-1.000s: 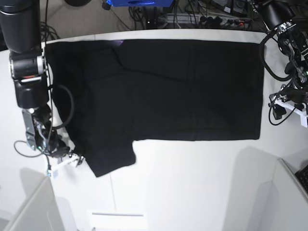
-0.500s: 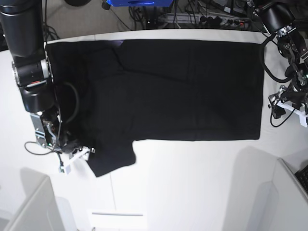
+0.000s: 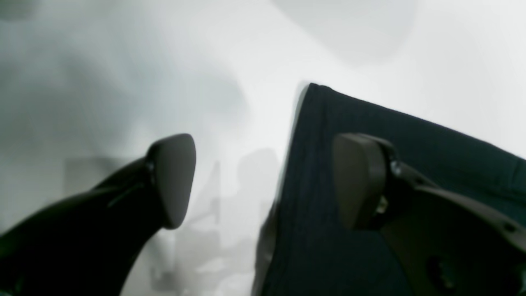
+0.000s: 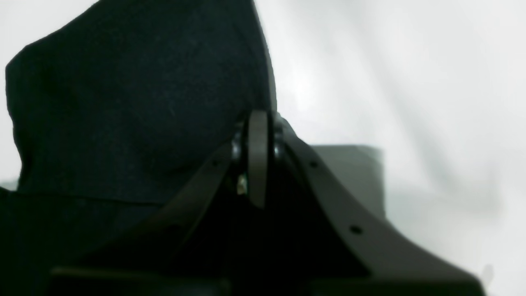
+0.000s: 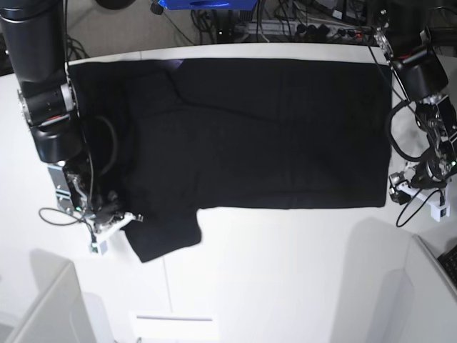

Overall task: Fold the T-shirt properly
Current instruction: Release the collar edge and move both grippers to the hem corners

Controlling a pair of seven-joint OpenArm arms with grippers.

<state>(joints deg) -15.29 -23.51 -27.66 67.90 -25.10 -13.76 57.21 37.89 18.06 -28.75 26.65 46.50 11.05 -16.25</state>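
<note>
The black T-shirt (image 5: 271,128) lies spread flat on the white table (image 5: 285,271), plain side up, with one sleeve (image 5: 168,236) sticking out toward the front left. My right gripper (image 5: 127,220) is at that sleeve's left edge. In the right wrist view its jaws are shut (image 4: 258,160) with the raised black cloth (image 4: 123,102) meeting the tips. My left gripper (image 5: 396,187) is at the shirt's front right corner. In the left wrist view it is open (image 3: 265,181): one finger (image 3: 357,181) is over the cloth (image 3: 312,164), the other finger (image 3: 172,181) is over bare table.
White partitions stand at the front left (image 5: 43,307) and front right (image 5: 428,286). Cables and equipment (image 5: 285,21) lie beyond the table's far edge. A pale strip (image 5: 175,318) lies on the table near the front edge.
My right gripper has moved right and down onto the sleeve's edge. My left gripper has come down and in toward the shirt's front right corner. The shirt has hardly moved.
</note>
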